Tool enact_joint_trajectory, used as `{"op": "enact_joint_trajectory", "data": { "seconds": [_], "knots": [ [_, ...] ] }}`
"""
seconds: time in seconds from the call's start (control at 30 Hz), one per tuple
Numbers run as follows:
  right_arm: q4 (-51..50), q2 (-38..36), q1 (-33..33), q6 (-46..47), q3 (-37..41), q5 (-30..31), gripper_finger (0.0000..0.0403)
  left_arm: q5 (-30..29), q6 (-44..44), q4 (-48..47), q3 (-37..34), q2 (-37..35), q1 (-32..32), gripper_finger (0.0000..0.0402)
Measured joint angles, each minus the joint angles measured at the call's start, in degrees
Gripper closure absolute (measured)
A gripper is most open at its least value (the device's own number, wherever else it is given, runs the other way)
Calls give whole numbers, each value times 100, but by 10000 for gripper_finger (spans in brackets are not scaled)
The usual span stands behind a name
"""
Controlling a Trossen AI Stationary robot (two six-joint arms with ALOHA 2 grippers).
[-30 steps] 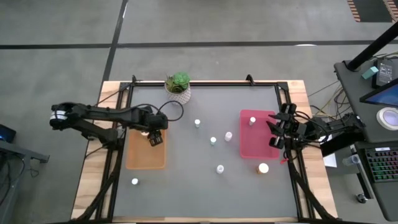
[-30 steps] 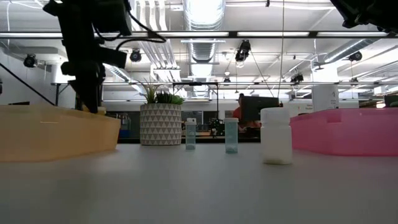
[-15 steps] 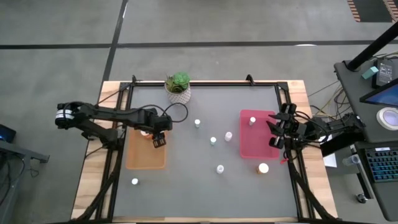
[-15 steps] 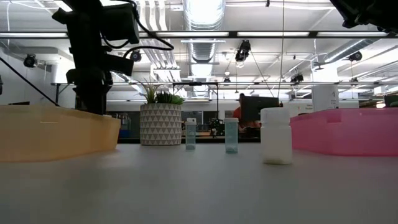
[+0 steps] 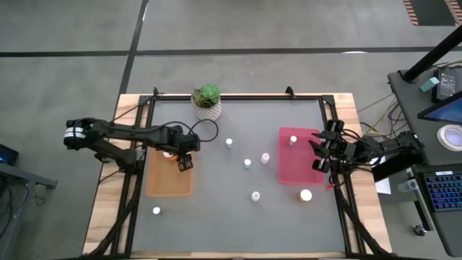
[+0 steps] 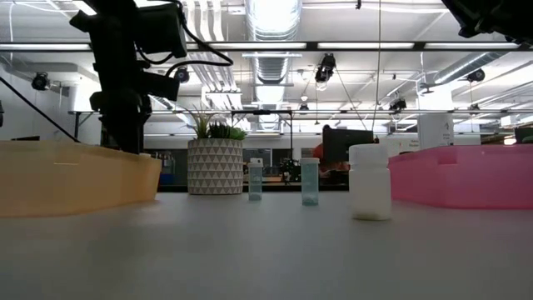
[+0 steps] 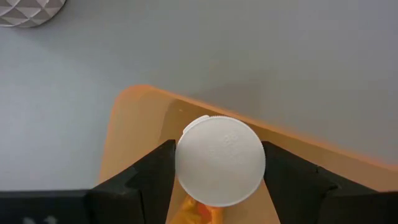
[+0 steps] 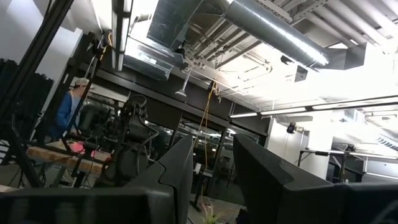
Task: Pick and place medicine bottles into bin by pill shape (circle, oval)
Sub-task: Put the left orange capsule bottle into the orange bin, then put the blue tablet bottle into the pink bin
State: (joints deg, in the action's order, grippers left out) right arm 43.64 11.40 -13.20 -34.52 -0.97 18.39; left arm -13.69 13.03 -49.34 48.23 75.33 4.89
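My left gripper (image 5: 184,160) hangs over the orange bin (image 5: 167,182), shut on a medicine bottle (image 7: 221,160) with a wide white cap and an orange body. In the low view the bin's wall hides the bottle and my fingertips. Three medicine bottles (image 5: 229,143) (image 5: 247,164) (image 5: 266,157) stand on their bases mid-table. Others (image 5: 255,196) (image 5: 306,195) stand nearer the front, and one (image 5: 157,211) stands at the front left. One bottle (image 5: 292,141) stands in the pink bin (image 5: 299,170). My right gripper (image 5: 318,150) waits partly open at the table's right edge, pointing up. My left gripper pinches the bottle between its two fingers (image 7: 155,180), one on each side, level with the white cap's rim (image 7: 180,163). The fingers come from above, pointing steeply down. The bottle stands upright over the orange bin; whether its base touches the bin's floor is hidden.
A potted green plant (image 5: 208,100) stands at the table's far edge, just beyond the orange bin. A black frame (image 5: 238,96) runs around the grey mat. Open mat lies between the two bins, dotted with the standing bottles.
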Motion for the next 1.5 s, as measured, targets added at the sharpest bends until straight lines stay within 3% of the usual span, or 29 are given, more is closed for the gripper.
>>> {"op": "enact_joint_trajectory", "data": {
  "seconds": [0.43, 0.93, 1.27, 1.5],
  "knots": [
    [-4, 0, -1, 0, 0, 24, 296, 2, -145, 2, 0, -3, 0, 137],
    [-9, 12, -1, 135, 0, 313, 296, -22, -629, -567, 1058, -279, -95, 134],
    [-876, 548, -1, 902, -607, 860, 296, -342, -1358, 1662, 739, -948, -939, 134],
    [-1875, 1320, -1, 1866, -1438, 882, 296, -632, -2636, 3963, -16, -1362, -1178, 134]
  ]
}}
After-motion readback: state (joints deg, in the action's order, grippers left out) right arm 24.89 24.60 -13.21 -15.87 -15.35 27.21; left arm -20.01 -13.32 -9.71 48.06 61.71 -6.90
